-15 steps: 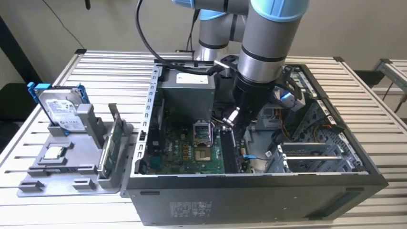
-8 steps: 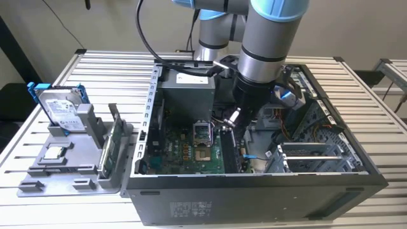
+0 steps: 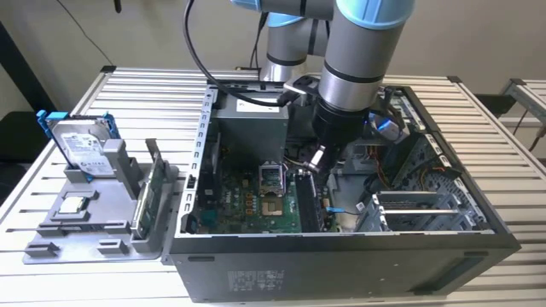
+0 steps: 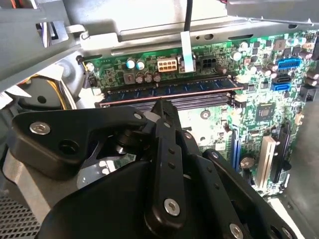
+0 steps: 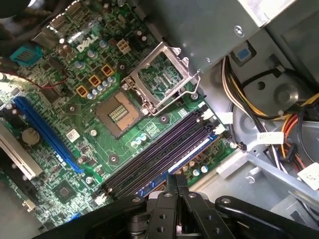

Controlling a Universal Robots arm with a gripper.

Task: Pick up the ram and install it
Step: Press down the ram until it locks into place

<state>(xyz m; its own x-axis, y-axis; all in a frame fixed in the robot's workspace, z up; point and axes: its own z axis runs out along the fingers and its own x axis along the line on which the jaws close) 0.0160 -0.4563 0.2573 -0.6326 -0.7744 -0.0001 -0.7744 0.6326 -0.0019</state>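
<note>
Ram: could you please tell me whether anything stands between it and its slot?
Nothing visible does: the ram already lies along the slots on the motherboard, with the gripper close by it.

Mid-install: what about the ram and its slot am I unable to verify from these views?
1. Second wrist view: the ram shows along its whole length, but not whether it is fully seated.
2. First wrist view: one end of the ram passes behind the gripper, hiding the latch at that end.
3. Exterior view: the arm blocks part of the memory slots; the ram is too small to pick out.
</note>
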